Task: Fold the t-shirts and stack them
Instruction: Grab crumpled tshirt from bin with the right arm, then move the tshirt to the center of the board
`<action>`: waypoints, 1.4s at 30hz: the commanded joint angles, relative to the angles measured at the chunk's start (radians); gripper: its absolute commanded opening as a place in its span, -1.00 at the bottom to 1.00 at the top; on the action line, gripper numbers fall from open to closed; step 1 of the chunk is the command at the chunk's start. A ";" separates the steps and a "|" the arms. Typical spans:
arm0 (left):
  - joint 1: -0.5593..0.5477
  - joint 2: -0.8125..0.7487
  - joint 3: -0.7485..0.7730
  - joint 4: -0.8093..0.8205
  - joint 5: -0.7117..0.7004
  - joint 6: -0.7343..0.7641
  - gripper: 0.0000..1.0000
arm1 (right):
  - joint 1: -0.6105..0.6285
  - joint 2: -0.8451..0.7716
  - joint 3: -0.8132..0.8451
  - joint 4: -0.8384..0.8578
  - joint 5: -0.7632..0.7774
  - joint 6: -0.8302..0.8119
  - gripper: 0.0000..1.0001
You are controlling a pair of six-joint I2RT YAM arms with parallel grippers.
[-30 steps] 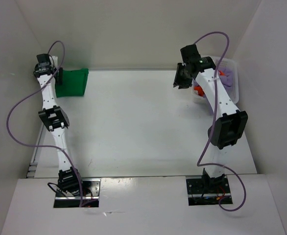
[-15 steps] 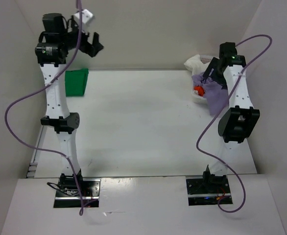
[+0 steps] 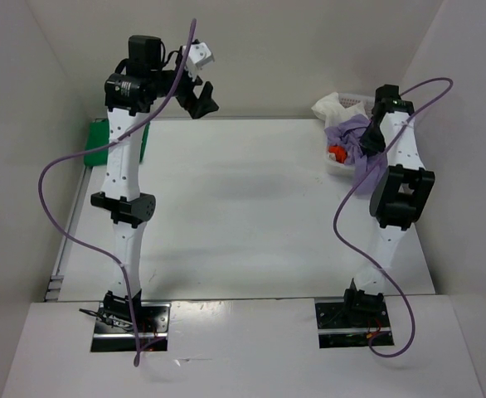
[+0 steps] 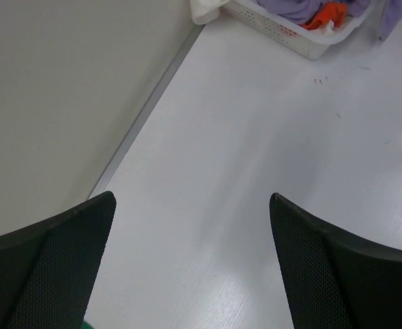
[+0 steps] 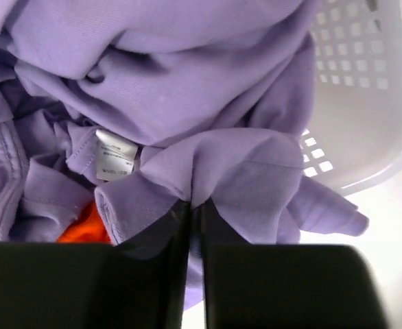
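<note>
Lavender t-shirt point(image 5: 187, 89) clamped in R gripper point(image 5: 194, 207) at basket point(image 5: 365, 89) w/ orange tee point(image 5: 81, 227); L gripper point(image 4: 192, 205) jaws apart.

I see my right gripper point(image 5: 193, 211) with its jaws nearly together, pinching 1 fold of the purple t-shirt point(image 5: 187, 82) right at the tips. Just left of the tips is a white label point(image 5: 115, 156), with a bit of orange t-shirt point(image 5: 83, 227) below it. The white mesh basket point(image 5: 365, 89) lies ahead to the right.
</note>
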 commanded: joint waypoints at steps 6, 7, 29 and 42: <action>-0.024 -0.096 0.014 0.013 -0.097 0.026 0.98 | -0.011 -0.211 0.040 0.011 0.072 0.011 -0.99; -0.038 -0.096 0.014 0.013 -0.137 0.035 0.98 | -0.002 -0.228 0.054 0.011 0.092 0.021 -0.99; -0.201 -0.491 0.014 0.055 -0.536 0.013 0.98 | 0.579 -0.504 0.631 0.226 -0.430 -0.195 -0.99; -0.212 -0.533 -0.386 -0.095 0.049 0.103 0.98 | 0.804 -0.446 0.410 0.190 -0.095 -0.134 -0.99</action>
